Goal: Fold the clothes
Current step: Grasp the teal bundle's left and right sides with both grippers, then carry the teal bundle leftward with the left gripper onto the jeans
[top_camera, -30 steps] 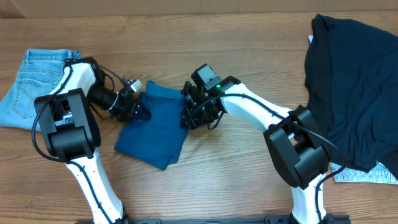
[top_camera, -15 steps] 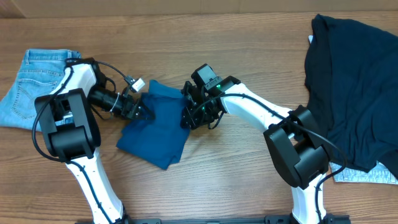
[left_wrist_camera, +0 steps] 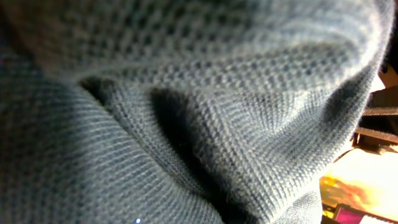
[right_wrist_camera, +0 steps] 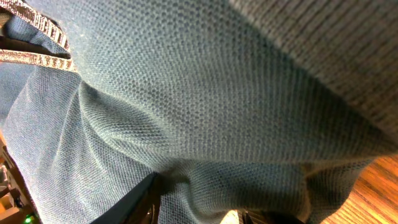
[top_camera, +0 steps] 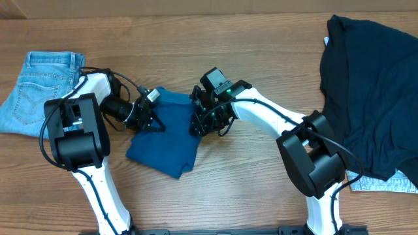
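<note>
The mid-blue jersey top (top_camera: 164, 138) lies crumpled on the wooden table between my two arms. My left gripper (top_camera: 151, 119) is pushed into its left edge and looks shut on the cloth. In the left wrist view blue knit (left_wrist_camera: 186, 112) fills the frame and hides the fingers. My right gripper (top_camera: 198, 123) sits part open at the top's right edge. In the right wrist view a bunched fold of the top (right_wrist_camera: 205, 124) sits between the two dark fingers (right_wrist_camera: 140, 202).
Light-blue jeans (top_camera: 36, 91) lie flat at the far left, behind the left arm. A large dark navy garment (top_camera: 372, 91) covers the right side, with pale cloth (top_camera: 385, 186) showing under its lower edge. Bare wood (top_camera: 215, 39) runs along the back.
My left gripper has slid right into the top's left edge and closed, and that edge has shifted right with it. The right arm has held still.
</note>
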`<state>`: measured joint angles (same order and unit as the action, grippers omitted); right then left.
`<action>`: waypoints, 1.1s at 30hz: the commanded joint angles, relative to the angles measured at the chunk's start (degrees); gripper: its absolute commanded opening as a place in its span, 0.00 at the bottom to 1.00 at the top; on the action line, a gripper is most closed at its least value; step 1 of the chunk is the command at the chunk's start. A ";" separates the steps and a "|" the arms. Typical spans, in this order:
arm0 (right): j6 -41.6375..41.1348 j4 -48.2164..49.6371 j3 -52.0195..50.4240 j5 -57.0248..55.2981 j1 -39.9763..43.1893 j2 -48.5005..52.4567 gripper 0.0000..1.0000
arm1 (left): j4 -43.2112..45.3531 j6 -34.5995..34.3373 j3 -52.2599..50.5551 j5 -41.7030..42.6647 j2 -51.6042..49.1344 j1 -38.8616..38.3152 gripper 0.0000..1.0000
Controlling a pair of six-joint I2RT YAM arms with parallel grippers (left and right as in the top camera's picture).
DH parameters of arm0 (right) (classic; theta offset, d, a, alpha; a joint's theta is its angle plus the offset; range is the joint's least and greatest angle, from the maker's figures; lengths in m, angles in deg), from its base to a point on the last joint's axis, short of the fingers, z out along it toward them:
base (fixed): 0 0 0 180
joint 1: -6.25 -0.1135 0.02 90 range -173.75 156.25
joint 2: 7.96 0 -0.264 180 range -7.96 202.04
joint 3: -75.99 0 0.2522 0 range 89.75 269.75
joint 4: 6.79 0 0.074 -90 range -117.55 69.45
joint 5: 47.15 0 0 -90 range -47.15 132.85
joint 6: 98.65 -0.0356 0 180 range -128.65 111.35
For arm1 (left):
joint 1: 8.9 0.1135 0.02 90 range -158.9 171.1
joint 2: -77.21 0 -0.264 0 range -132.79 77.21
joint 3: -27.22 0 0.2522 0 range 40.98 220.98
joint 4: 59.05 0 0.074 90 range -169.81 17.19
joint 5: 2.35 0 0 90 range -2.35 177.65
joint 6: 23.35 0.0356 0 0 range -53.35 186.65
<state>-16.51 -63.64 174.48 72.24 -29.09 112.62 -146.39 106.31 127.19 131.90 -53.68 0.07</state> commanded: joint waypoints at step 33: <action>8.35 -24.15 10.16 -7.96 27.47 -25.44 0.40 | 8.07 -23.65 10.71 -55.21 31.76 2.91 0.05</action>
<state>-9.06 -87.81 184.23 64.46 -1.66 88.64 -140.64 84.30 136.35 85.67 -24.39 2.41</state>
